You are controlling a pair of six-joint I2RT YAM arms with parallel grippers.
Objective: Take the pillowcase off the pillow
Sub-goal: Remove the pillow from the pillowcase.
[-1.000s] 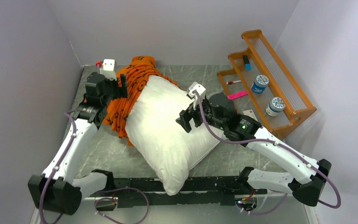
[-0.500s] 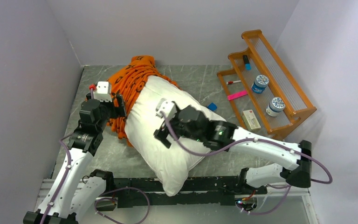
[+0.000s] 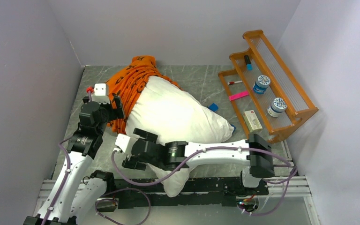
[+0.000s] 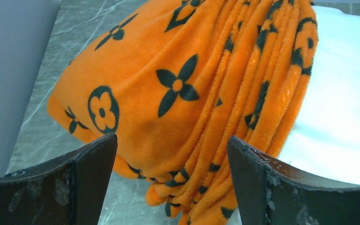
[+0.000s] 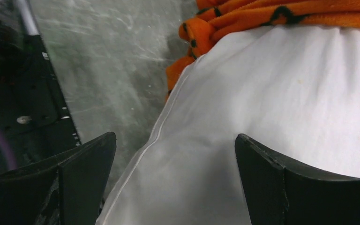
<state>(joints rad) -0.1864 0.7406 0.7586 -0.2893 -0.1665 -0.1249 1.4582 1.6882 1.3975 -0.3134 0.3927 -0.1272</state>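
While one white pillow lay diagonally on the desk, one orange pillowcase covered only its far end, bunched in folds. Two claws were counted. The left claw stood spread with the bunched folds just ahead of it, gripping nothing. The right claw stood spread over the pillow's bare near-left seam, holding nothing.

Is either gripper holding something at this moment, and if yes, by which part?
Nothing is held. The left gripper stands open before the bunched orange patterned fabric pillowcase; the right gripper stands open over the plump white pillow.
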